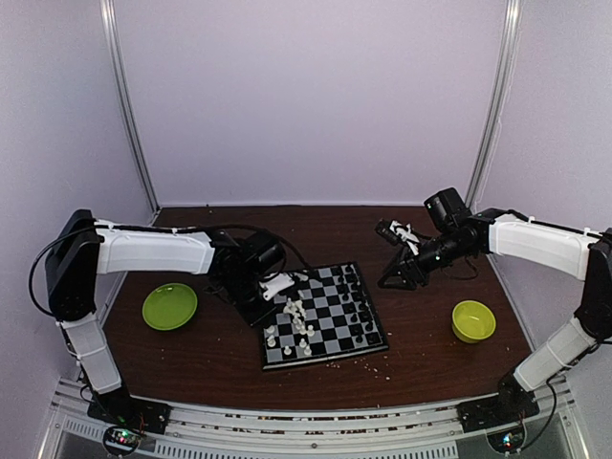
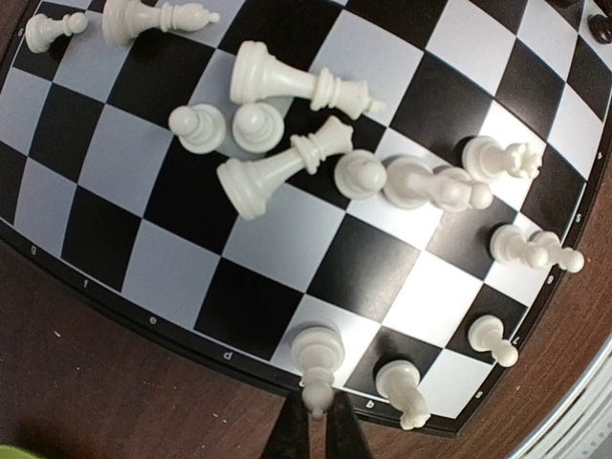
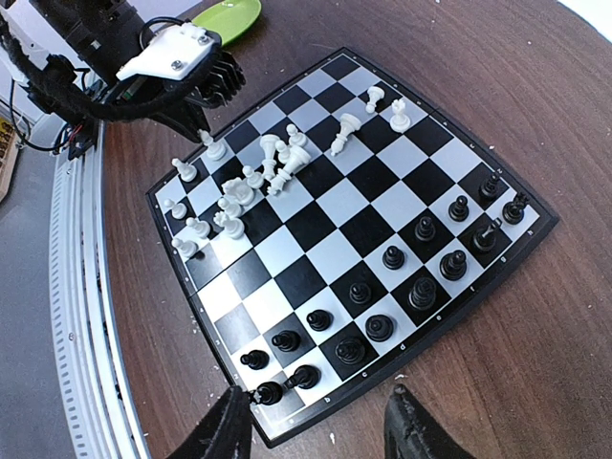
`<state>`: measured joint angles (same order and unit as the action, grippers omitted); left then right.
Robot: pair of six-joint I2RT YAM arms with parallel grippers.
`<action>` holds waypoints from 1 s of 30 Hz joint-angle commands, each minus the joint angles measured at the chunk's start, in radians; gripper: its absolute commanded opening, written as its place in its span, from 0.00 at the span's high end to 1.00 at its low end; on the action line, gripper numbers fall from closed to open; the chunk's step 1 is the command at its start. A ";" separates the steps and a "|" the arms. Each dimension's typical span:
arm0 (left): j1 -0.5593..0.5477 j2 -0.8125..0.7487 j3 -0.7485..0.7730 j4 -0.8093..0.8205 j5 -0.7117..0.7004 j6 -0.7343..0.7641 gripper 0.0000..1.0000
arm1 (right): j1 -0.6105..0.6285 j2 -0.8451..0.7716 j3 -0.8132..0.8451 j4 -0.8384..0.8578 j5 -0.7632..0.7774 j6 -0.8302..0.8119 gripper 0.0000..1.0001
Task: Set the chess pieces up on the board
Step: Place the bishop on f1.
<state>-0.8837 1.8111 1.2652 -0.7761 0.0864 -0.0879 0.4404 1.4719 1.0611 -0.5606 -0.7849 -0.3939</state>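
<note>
The board lies in the middle of the table. Black chess pieces stand in two rows on its right side, also seen in the right wrist view. White chess pieces are clustered on its left side; some stand, and two big ones lie on their sides. My left gripper is at the board's left edge, shut on the head of a white piece that stands on a light edge square. My right gripper is open and empty, above the bare table beside the black pieces.
A lime-green plate lies left of the board. A lime-green bowl stands to the right. Pale crumbs are scattered on the brown table near the board's front edge. A metal rail runs along the near edge.
</note>
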 commanded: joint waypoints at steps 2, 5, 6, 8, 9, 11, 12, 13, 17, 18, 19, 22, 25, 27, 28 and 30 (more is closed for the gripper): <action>-0.005 -0.032 -0.027 0.002 0.000 0.002 0.99 | -0.006 0.005 0.006 -0.004 -0.010 0.003 0.53; -0.005 -0.032 -0.026 0.006 0.005 0.000 0.98 | -0.007 0.004 0.006 -0.004 -0.010 0.003 0.53; -0.004 -0.032 -0.024 0.008 0.006 0.000 0.98 | -0.006 0.004 0.006 -0.003 -0.010 0.003 0.53; -0.004 -0.030 -0.019 0.014 0.013 0.000 0.98 | -0.006 0.005 0.007 -0.004 -0.010 0.004 0.53; -0.004 -0.029 -0.016 0.016 0.017 -0.001 0.98 | -0.006 0.004 0.006 -0.004 -0.010 0.003 0.53; -0.007 -0.024 -0.011 0.017 0.022 -0.001 0.98 | -0.007 0.004 0.006 -0.004 -0.010 0.004 0.53; -0.008 -0.023 -0.009 0.019 0.022 0.000 0.98 | -0.007 0.003 0.005 -0.004 -0.009 0.004 0.53; -0.010 -0.021 -0.008 0.021 0.023 0.000 0.98 | -0.006 0.002 0.006 -0.004 -0.010 0.004 0.53; -0.017 -0.008 -0.006 0.023 0.028 -0.001 0.97 | -0.007 0.000 0.005 -0.004 -0.010 0.004 0.53; -0.018 -0.005 -0.006 0.023 0.027 -0.001 0.97 | -0.008 0.001 0.004 -0.004 -0.010 0.004 0.52; -0.020 -0.003 -0.006 0.023 0.027 -0.001 0.97 | -0.007 0.001 0.005 -0.003 -0.010 0.003 0.53; -0.023 0.001 -0.007 0.023 0.022 -0.003 0.96 | -0.006 0.002 0.005 -0.004 -0.010 0.004 0.52; -0.023 0.001 -0.007 0.022 0.001 -0.009 0.94 | -0.007 0.001 0.005 -0.004 -0.010 0.002 0.52; -0.023 -0.001 -0.007 0.022 -0.007 -0.011 0.92 | -0.006 0.002 0.005 -0.004 -0.009 0.002 0.52; -0.023 -0.002 -0.005 0.021 -0.012 -0.012 0.92 | -0.006 0.002 0.005 -0.004 -0.010 0.002 0.52; -0.023 -0.002 -0.002 0.021 -0.032 -0.015 0.91 | -0.006 0.002 0.004 -0.004 -0.010 0.003 0.52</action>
<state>-0.9031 1.8011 1.2526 -0.7727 0.0856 -0.0902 0.4404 1.4719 1.0611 -0.5606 -0.7849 -0.3935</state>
